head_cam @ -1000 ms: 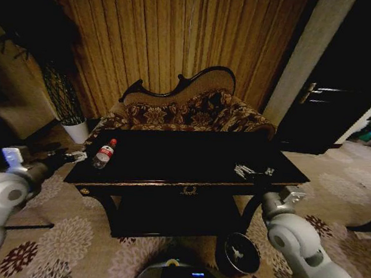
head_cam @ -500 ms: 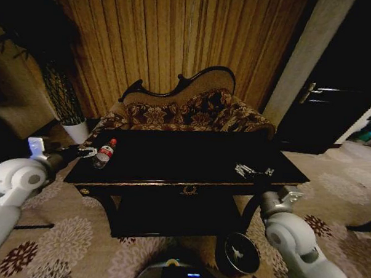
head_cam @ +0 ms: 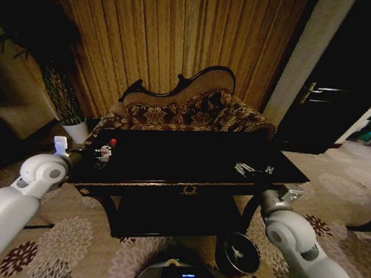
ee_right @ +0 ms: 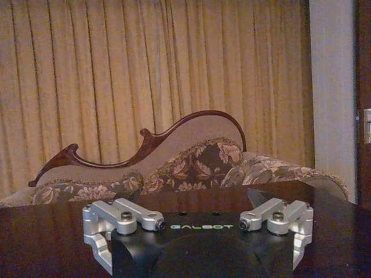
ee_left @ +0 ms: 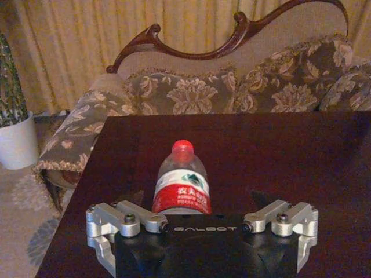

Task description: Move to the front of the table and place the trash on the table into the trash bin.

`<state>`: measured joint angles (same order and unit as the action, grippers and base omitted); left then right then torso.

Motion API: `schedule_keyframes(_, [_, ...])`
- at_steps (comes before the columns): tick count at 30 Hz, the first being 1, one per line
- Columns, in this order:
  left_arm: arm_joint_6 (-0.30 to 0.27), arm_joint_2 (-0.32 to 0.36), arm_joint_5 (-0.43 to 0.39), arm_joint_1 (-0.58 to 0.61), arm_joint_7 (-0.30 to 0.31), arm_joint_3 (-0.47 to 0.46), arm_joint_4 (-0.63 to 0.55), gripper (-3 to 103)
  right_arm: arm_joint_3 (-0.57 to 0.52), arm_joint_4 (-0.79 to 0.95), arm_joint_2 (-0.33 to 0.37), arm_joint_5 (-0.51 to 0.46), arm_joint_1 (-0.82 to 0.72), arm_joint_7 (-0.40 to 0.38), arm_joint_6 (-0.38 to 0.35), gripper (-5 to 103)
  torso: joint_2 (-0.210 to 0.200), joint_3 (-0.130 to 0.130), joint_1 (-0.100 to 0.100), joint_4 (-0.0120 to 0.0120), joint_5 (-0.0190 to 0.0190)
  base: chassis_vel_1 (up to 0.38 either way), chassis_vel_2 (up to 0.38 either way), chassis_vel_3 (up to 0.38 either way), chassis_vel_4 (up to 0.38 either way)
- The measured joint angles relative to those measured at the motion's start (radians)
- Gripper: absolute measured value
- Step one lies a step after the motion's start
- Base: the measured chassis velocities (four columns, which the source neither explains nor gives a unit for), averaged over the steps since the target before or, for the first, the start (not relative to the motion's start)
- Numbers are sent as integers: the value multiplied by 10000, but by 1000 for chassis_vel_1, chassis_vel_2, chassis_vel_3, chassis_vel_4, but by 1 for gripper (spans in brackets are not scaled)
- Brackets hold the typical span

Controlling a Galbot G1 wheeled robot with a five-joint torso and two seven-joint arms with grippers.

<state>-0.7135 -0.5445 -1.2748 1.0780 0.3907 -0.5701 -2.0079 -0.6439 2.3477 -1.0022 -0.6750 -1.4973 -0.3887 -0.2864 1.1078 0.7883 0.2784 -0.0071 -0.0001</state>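
Observation:
The clear bottle (head_cam: 105, 151) with its red cap lies on its side at the left end of the black table (head_cam: 191, 153). My left gripper (head_cam: 98, 153) has reached it from the left and stands open. In the left wrist view the bottle (ee_left: 181, 185) lies between the spread fingers, cap pointing away from the wrist. My right gripper (head_cam: 253, 171) hovers open over the table's front right corner with nothing in it. The round dark trash bin (head_cam: 239, 253) stands on the carpet below that corner, with a small pale bit showing inside it.
A carved-back patterned sofa (head_cam: 186, 113) stands right behind the table. A white plant pot (head_cam: 76, 132) sits at the back left and a dark door (head_cam: 334, 108) at the right. Flowered carpet lies open on both sides of the table.
My left arm has swung in to the right, bringing its gripper from beside the table's left edge up to the bottle. The right arm has stayed where it was.

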Motion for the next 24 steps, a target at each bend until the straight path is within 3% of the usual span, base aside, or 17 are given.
schedule_keyframes(24, [8,-215,281,394,1,-62,293,100,47,-383,-6,-338,375,-15,35,100,1,0,0,-1,0,0,0,0,0])
